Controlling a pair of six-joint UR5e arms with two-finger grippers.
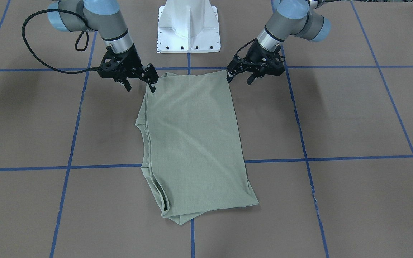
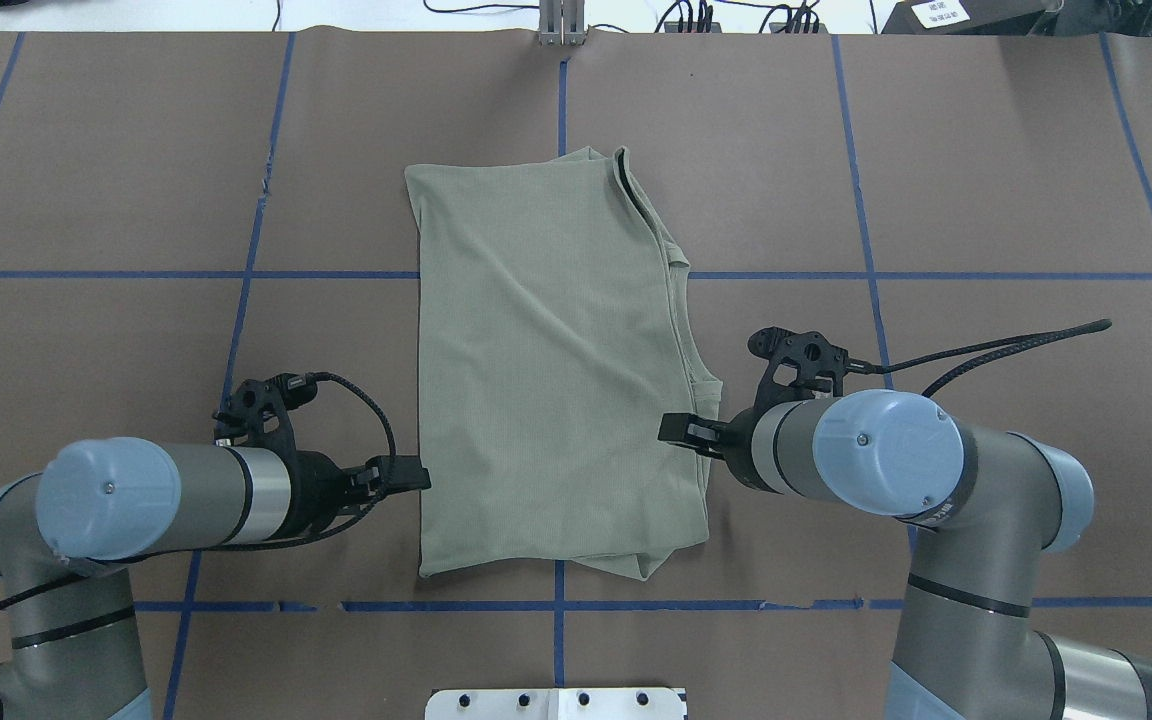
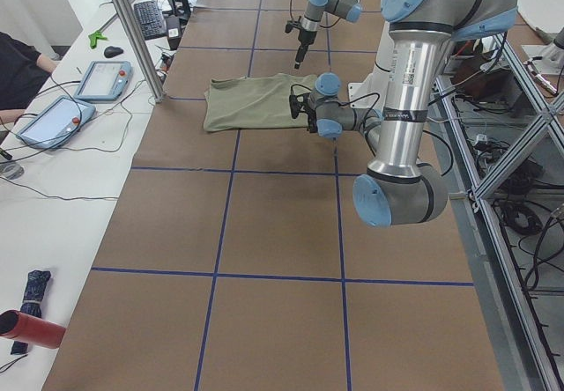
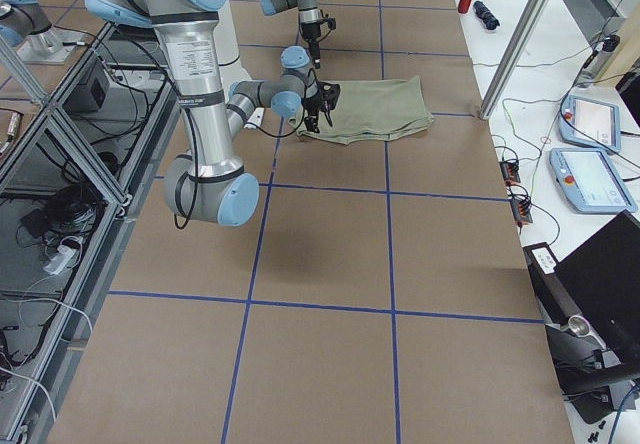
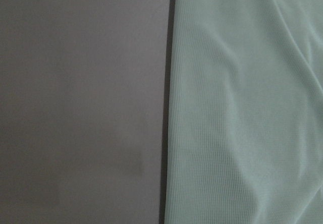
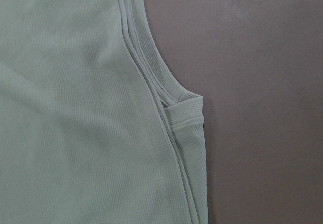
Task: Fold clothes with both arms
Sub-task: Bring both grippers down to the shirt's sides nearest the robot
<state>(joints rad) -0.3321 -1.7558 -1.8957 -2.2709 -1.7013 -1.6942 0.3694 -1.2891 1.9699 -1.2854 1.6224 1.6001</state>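
- Left gripper (image 1: 239, 79): jaws apart, empty, just beside the shirt's (image 1: 192, 143) robot-side corner.
- Right gripper (image 1: 140, 87): jaws apart, empty, at the other robot-side corner.
- Shirt lies folded flat on the table (image 1: 335, 114), between both grippers.
- White base (image 1: 188, 28) stands just beyond.

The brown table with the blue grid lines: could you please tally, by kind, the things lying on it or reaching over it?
Folded sage-green knit shirt: 1
Grey-and-silver tubular robot arms, left and right: 2
Black two-finger end effectors, left and right: 2
White metal pedestal base: 1
Total: 6
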